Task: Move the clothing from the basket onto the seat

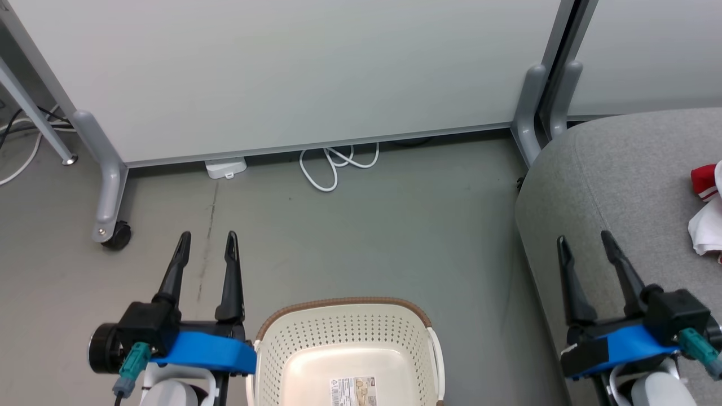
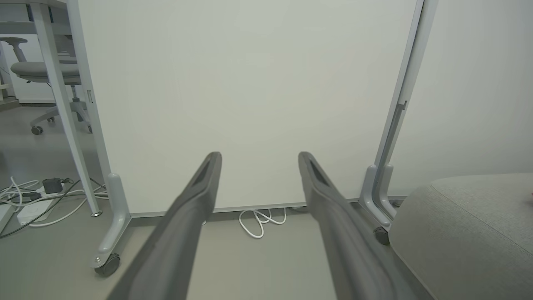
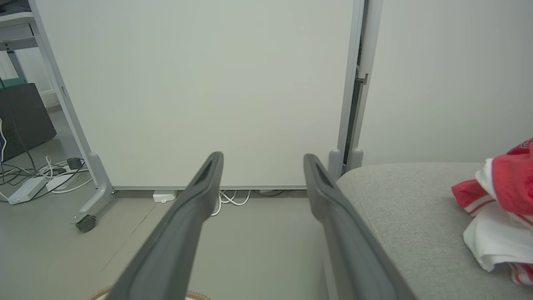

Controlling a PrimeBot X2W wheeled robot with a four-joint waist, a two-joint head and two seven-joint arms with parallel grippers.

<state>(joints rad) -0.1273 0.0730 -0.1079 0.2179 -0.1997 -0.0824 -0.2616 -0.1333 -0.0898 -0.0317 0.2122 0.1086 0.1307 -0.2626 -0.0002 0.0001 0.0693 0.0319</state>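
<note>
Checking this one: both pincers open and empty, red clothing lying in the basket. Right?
Not quite. The clothing lies on the seat, as the right wrist view shows, not in the basket. The left pincer and right pincer are open and empty.

Smooth grey floor (image 1: 361, 225): a cream-white perforated plastic basket (image 1: 344, 303) with a brown woven-look rim stands at the near edge, a printed label on its bottom. A looped white cable (image 1: 333, 163) and a small white plastic box (image 1: 225, 168) lie by the far partition. A grey metal partition foot (image 1: 111, 186) on a black caster stands at left.

Large grey fabric-upholstered seat (image 1: 620, 180) at right: crumpled red-and-white jersey clothing (image 1: 708, 214) lies on top, well apart from the basket.
</note>
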